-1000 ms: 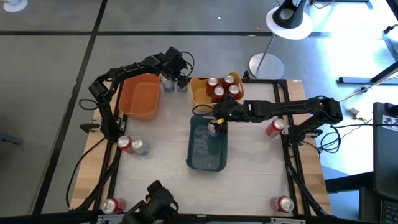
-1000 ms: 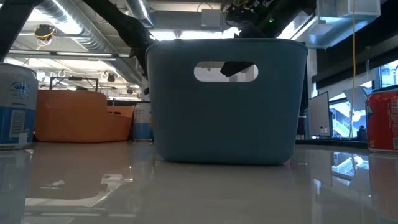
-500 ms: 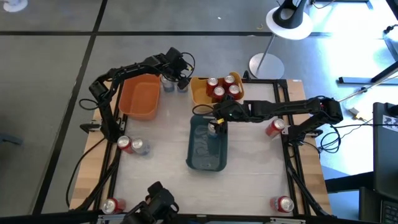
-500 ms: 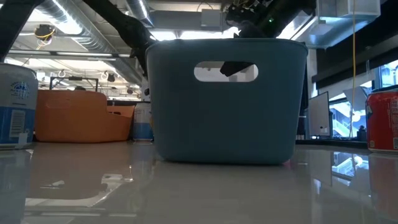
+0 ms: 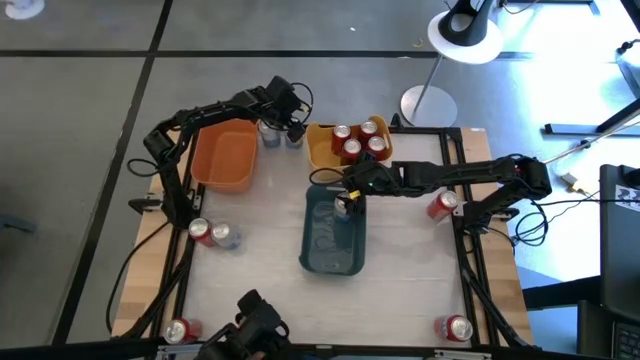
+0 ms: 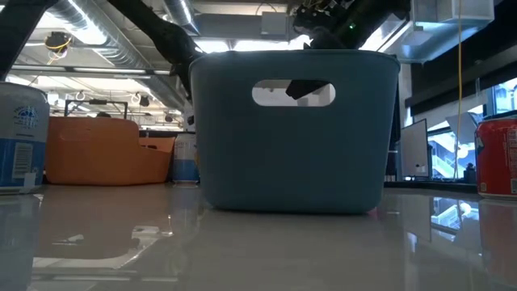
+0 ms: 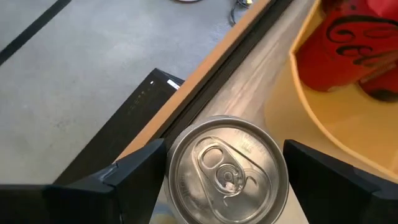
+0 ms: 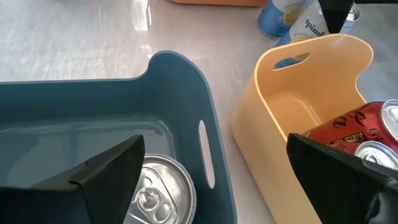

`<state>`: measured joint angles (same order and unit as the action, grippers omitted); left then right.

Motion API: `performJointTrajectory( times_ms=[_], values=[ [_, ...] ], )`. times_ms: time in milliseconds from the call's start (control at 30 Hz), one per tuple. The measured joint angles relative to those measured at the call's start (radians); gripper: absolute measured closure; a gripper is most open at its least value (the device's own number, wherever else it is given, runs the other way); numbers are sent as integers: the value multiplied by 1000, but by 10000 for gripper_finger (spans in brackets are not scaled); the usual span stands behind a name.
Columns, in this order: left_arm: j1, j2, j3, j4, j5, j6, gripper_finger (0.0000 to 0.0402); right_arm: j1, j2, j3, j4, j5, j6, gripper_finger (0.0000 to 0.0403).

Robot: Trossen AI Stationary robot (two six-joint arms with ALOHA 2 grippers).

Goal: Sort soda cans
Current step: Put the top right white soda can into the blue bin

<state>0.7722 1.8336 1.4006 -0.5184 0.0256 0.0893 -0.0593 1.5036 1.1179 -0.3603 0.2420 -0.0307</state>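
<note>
In the low view the tall dark blue-grey plastic bin (image 6: 295, 129) hides whatever lies inside it and most of the tabletop behind; the red soda can (image 6: 497, 158) is cut by the right edge and the blue-and-white can (image 6: 20, 137) by the left. In the left wrist view the silver-topped can (image 7: 227, 171) runs off the bottom edge, so its body colour cannot be told; the red cans in the yellow plastic bin (image 7: 323, 118) are cropped at the top.

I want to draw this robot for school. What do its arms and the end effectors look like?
Draw two thin, dark, jointed arms, almost black, with black cables looping beside them. Each tip is chunkier. The left end effector and the right end effector each have two flat, dark, wedge-shaped fingers with plain, angular edges. No markings show on them.
</note>
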Motion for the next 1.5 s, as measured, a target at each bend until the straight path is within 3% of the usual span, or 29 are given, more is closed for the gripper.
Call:
performJointTrajectory(
  times_ms=[400, 1267, 1500],
  values=[
    [-8, 0, 1, -17, -69, -7, 95, 0, 0, 0, 25, 34, -1, 13],
    [-17, -3, 3, -20, -57, -3, 95, 0, 0, 0, 13, 10, 26, 13],
    [-24, -4, 3, -22, -66, -84, 95, 0, 0, 0, 12, 10, 26, 13]
  ],
)
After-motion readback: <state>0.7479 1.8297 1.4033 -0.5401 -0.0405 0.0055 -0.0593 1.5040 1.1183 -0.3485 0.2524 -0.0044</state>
